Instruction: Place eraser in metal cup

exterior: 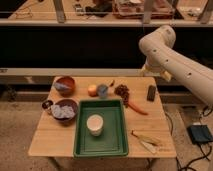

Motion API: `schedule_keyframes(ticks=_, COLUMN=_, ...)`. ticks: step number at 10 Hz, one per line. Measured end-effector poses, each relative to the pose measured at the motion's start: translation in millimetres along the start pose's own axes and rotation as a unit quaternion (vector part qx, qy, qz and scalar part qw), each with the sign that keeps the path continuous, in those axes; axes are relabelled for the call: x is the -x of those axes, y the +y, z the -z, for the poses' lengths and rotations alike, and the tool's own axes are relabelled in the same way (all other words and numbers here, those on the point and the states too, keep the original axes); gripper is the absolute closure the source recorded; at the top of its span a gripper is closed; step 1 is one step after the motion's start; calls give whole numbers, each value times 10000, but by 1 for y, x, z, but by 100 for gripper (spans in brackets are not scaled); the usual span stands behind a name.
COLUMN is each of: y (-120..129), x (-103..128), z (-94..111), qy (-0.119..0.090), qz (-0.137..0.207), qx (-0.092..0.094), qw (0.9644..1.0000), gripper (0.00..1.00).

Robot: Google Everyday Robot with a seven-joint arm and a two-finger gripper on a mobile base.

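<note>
The eraser, a small black block, lies on the right rear part of the wooden table. At the table's left edge stands the metal cup, tiny and dark, beside a brown bowl. My gripper hangs at the end of the white arm over the table's back right edge. It is high above and behind the eraser, open and holding nothing. The metal cup is far to its left.
A green tray with a white cup fills the table's middle. Two brown bowls stand left. An orange fruit, a grey-blue cup, a dark cluster, a carrot and pale husks lie around.
</note>
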Motion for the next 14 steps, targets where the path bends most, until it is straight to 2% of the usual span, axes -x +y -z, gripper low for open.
schedule_keyframes(ticks=3, y=-4, x=1, z=-2, qy=1, qz=23, qx=-60, qw=10000, gripper=20)
schedule_keyframes(ticks=5, y=-5, x=1, z=-23, qy=-127, qz=-35, qx=-136, qw=9998, gripper=20)
schedule_keyframes(ticks=8, y=-11, x=8, z=-80, qy=-326, qz=31, qx=-279, qw=9991, gripper=20)
schedule_keyframes(ticks=9, y=-10, x=8, z=-108, qy=-398, qz=74, qx=-368, qw=9985, gripper=20)
schedule_keyframes(ticks=11, y=-1, x=0, z=-156, qy=-491, qz=68, qx=-617, qw=9969, gripper=20)
schedule_keyframes(ticks=13, y=20, x=-18, z=-204, qy=-552, qz=-56, qx=-838, qw=9949, gripper=20)
schedule_keyframes(ticks=14, y=20, x=-23, z=-220, qy=-642, qz=-82, qx=-921, qw=9936, gripper=20)
